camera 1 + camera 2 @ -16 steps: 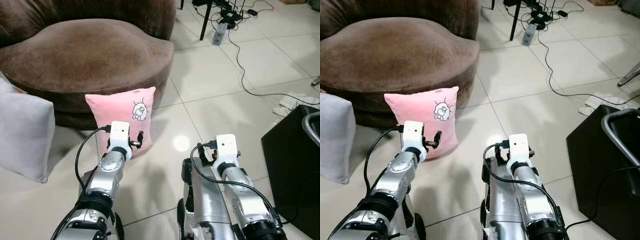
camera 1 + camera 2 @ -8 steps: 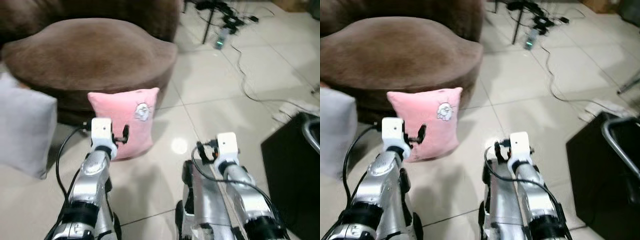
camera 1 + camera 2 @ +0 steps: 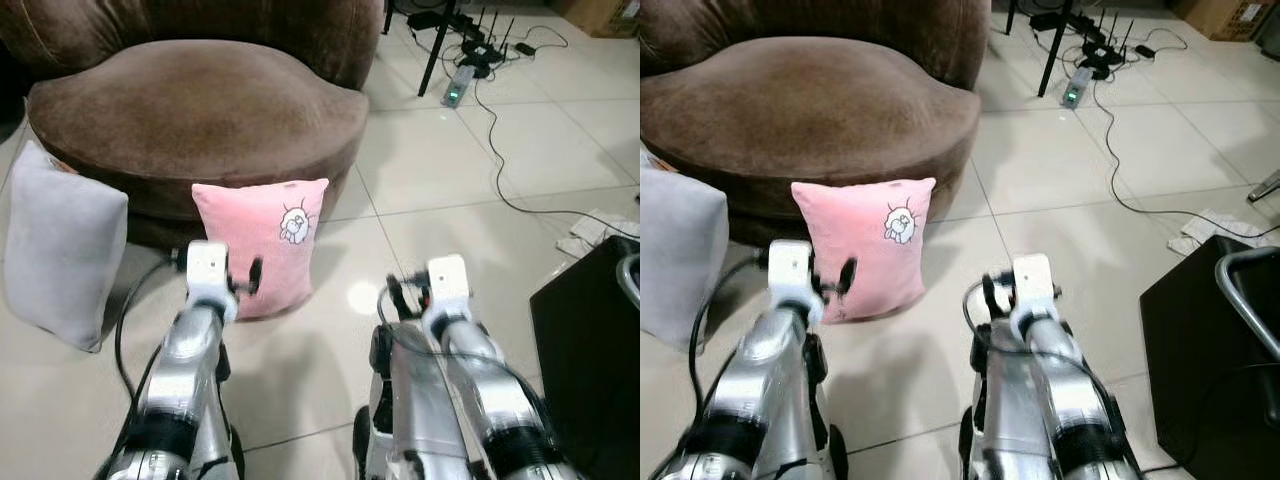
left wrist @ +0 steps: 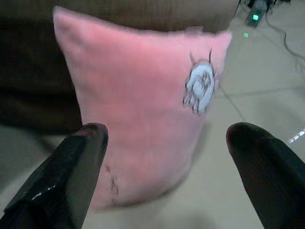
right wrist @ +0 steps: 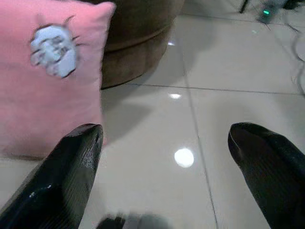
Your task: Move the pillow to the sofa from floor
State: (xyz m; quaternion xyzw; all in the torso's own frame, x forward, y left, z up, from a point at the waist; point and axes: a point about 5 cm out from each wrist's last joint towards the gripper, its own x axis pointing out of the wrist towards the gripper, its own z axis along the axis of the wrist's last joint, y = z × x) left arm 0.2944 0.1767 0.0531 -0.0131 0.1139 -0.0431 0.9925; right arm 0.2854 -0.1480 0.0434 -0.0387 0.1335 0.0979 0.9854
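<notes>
The pink pillow point(image 3: 270, 238), with a small cartoon patch, stands upright on the tile floor and leans against the front of the round brown sofa point(image 3: 190, 110). My left gripper point(image 4: 164, 148) is open and held low, a short way in front of the pillow, which sits between its two fingers in the left wrist view. In the eye views the left gripper point(image 3: 245, 275) is level with the pillow's lower left part. My right gripper point(image 5: 167, 162) is open over bare tile, to the right of the pillow point(image 5: 47, 76), holding nothing.
A grey cushion point(image 3: 60, 250) leans on the sofa to the left of the pink one. A black box point(image 3: 590, 340) stands at the right. Cables, a power strip point(image 3: 455, 90) and a table leg lie at the back right, papers point(image 3: 600, 225) beside them.
The view has shifted, bringing more of the grey cushion into frame. My left gripper now fronts the pillow's left part rather than its middle. The pillow has not moved.
</notes>
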